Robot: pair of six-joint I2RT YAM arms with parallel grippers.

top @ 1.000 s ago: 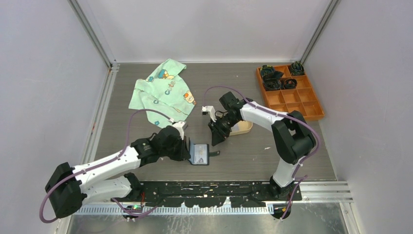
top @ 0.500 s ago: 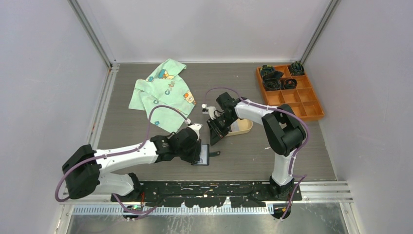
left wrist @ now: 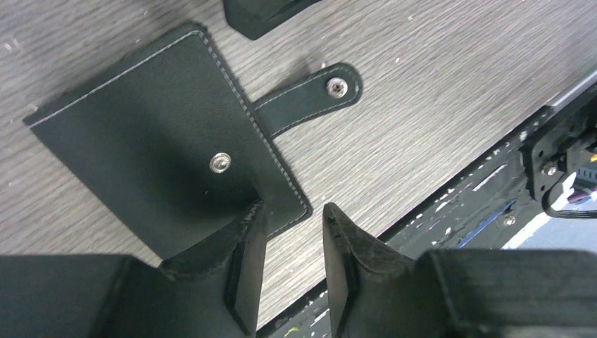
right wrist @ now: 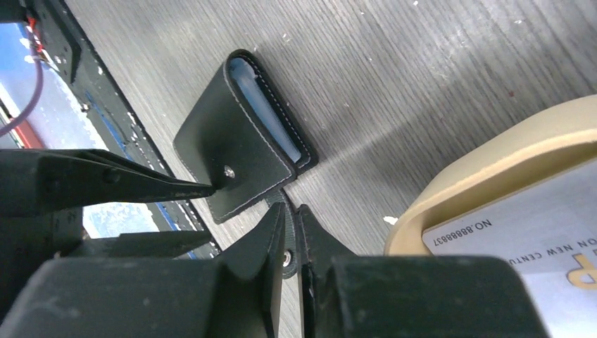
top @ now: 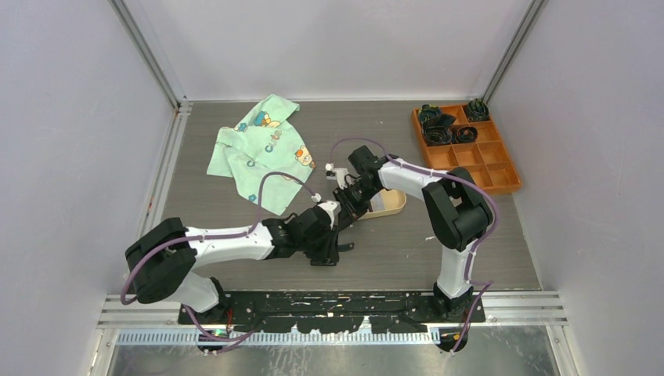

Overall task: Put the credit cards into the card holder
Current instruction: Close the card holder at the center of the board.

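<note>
On the table near the middle, a card holder (left wrist: 155, 141), folded, snap tab undone and lying to the right. Over its near right corner, the left gripper (left wrist: 292, 208), jaws apart, one finger on the leather. Just beyond, the right gripper (right wrist: 291, 208), all but closed, holding nothing. Farther right, a beige tray (right wrist: 457, 162) with a light credit card (right wrist: 507, 218).

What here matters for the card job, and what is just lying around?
For the job: card holder, credit card in the beige tray.
Lying about: green printed cloth, orange compartment tray, black items inside it.
</note>
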